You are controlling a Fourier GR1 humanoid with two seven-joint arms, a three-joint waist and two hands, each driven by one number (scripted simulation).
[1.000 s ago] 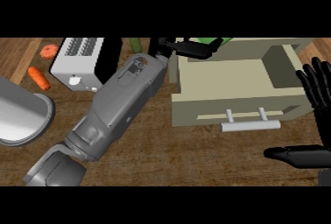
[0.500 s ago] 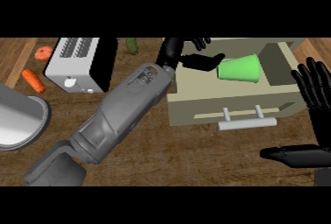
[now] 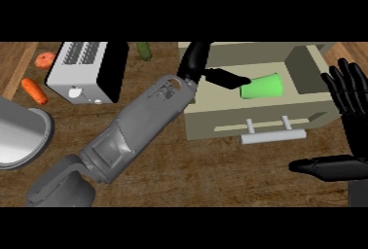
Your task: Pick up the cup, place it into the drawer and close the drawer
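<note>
Nearest of all, at the view's right edge, the right hand [image 3: 354, 141] is held open and resting, fingers up, with nothing in it. The drawer's handle [image 3: 270, 134] is found just left of it, on the near side of the left hand [image 3: 215, 75]. The open drawer [image 3: 237, 114] is entered from its left wall by that left hand, which is open and has let go of the green cup [image 3: 265, 88], its thumb just beside it. The cup is seen lying tilted inside the drawer, just right of the hand. The release is already done: the hand can be drawn back over the drawer's left wall without the cup. If the drawer is pushed shut while the forearm is across that wall, the arm could be caught. A tilted cup could also roll when the drawer is moved. As for containers, only the cup is seen in the drawer. Well to the left of the hand, nothing can be seen in the visible part of a grey metal pot [image 3: 45, 127].
</note>
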